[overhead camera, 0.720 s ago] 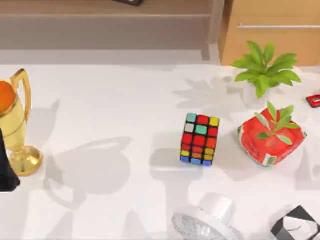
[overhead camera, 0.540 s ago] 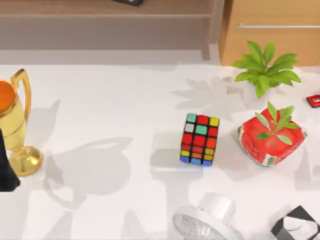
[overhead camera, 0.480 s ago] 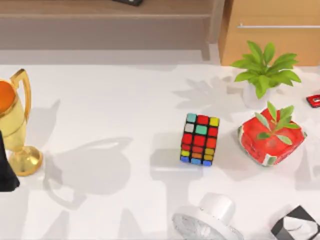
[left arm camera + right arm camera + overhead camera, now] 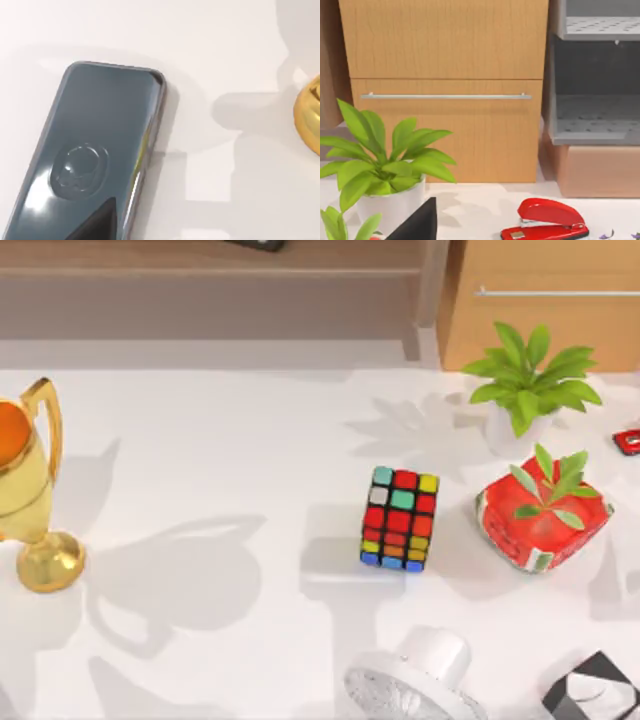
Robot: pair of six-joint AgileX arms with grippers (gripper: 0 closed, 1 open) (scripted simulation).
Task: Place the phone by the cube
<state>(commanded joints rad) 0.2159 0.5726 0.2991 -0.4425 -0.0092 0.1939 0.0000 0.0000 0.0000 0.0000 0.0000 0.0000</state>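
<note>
1. Phone (image 4: 92, 155) lies flat, face up, on the white table (image 4: 220, 460). The left wrist view looks straight down on it. Its dark glossy face is catching reflections.
2. Left gripper (image 4: 95, 222) sits over one end of the phone as a dark wedge. Can't tell if it's open, closed or touching the phone.
3. Gold base of the trophy (image 4: 310, 120) is near the phone, with bare table between them.
4. From the top camera, the trophy stands at the far left of the frame. The cube (image 4: 400, 518) is a bit right of centre, standing alone with free table on its left.
5. Red pot (image 4: 543, 525) with a small sprout is right of the cube, near but not touching it. A leafy plant (image 4: 530, 375) in a white pot sits behind it, upper right.
6. Along the bottom edge are a white fan (image 4: 415, 690) and a black-and-white box (image 4: 595, 690), the box in the lower right corner.
7. Right gripper (image 4: 417, 222) is another dark wedge, facing the wooden cabinet (image 4: 445, 90). The plant and a red stapler (image 4: 545, 220) sit in front of it. Can't tell its state either.
</note>
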